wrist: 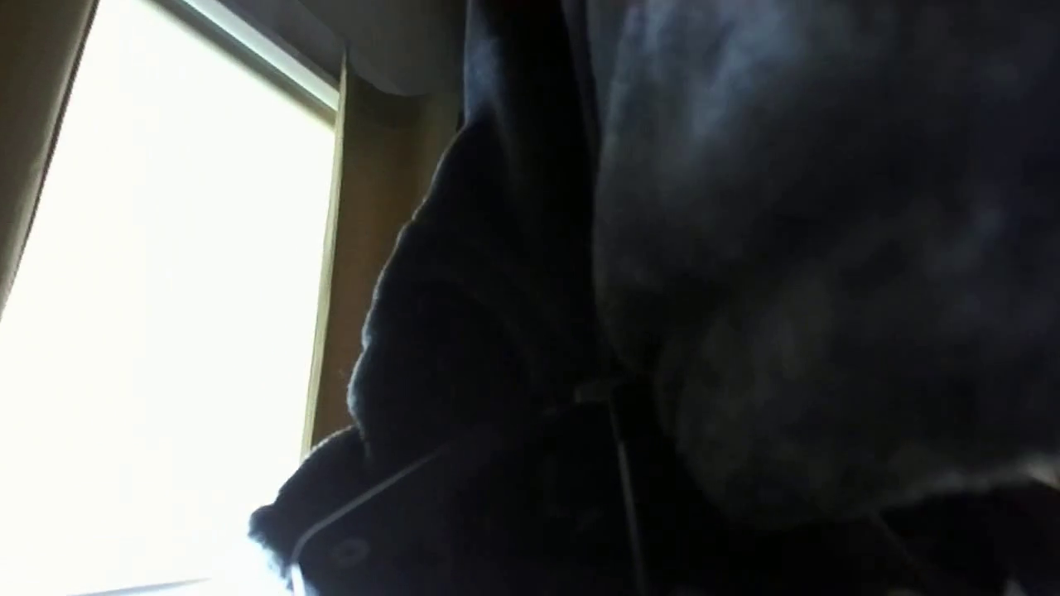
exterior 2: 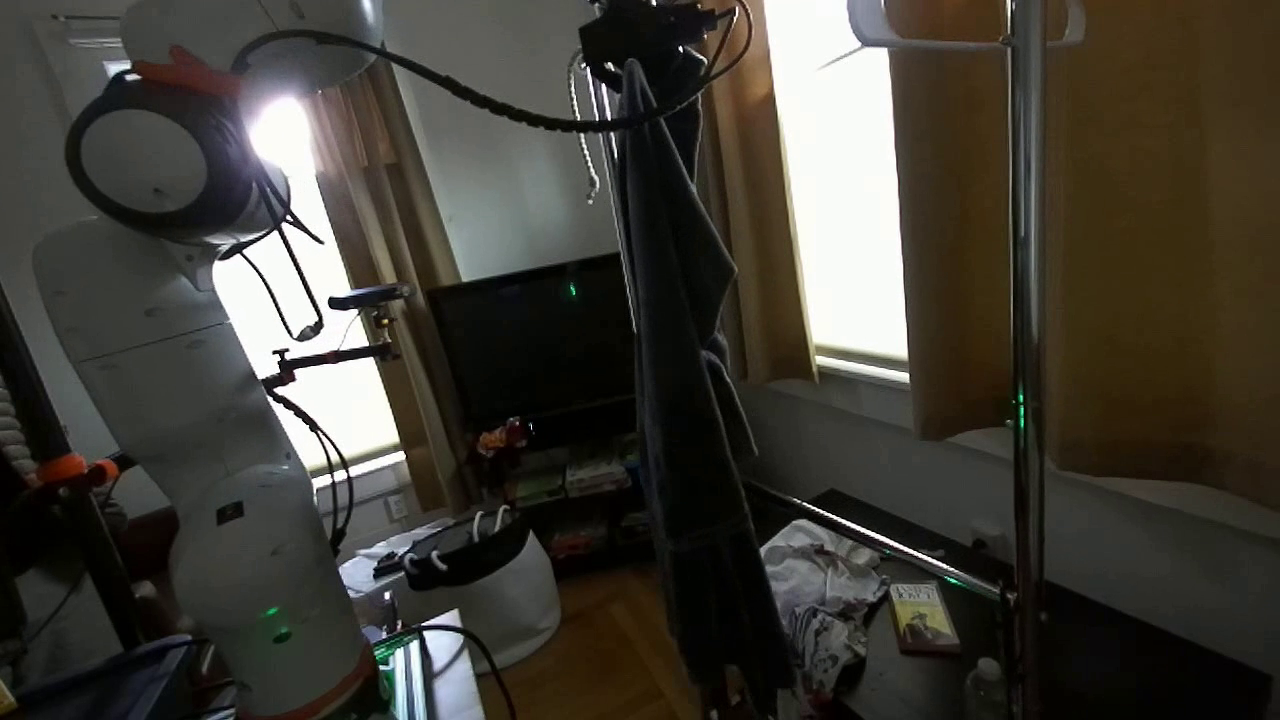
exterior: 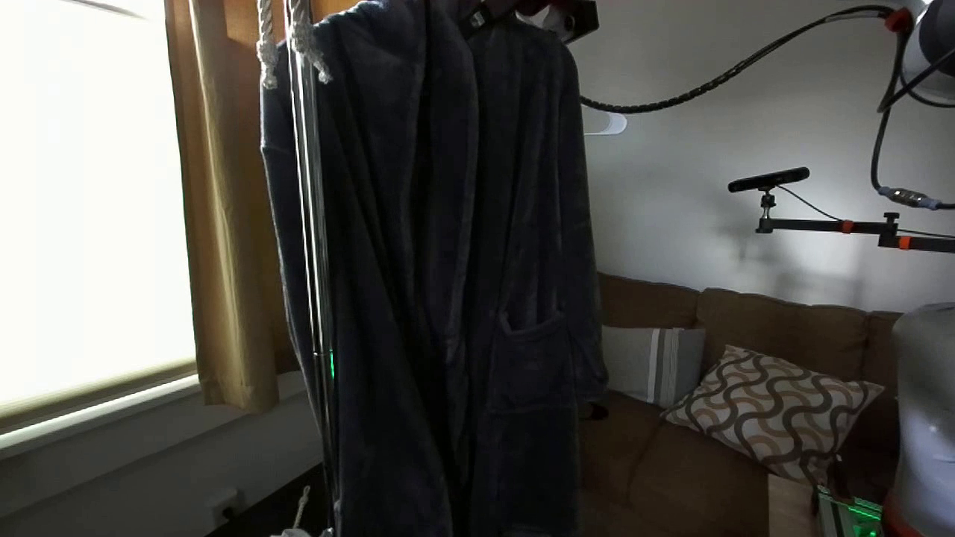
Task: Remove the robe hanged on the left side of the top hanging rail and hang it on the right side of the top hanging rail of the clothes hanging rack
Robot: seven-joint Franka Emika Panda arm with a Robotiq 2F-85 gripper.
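Robe (exterior 2: 675, 400) below tool (exterior 2: 645, 50), grip hidden, cannot tell if clenched; open room between robe's edge and nearer rack upright (exterior 2: 1027, 300)

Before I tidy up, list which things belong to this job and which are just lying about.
For the job:
dark blue-grey plush robe
shiny chrome-metal clothes rack

Just lying about:
rectangular yellow-covered book
crumpled whitish cloth
beige cushion with wavy brown-and-grey bands
grey-and-white striped cushion

ext. view | bk (exterior 2: 924, 620) cvr | "JAMES JOYCE" | sl. blurry
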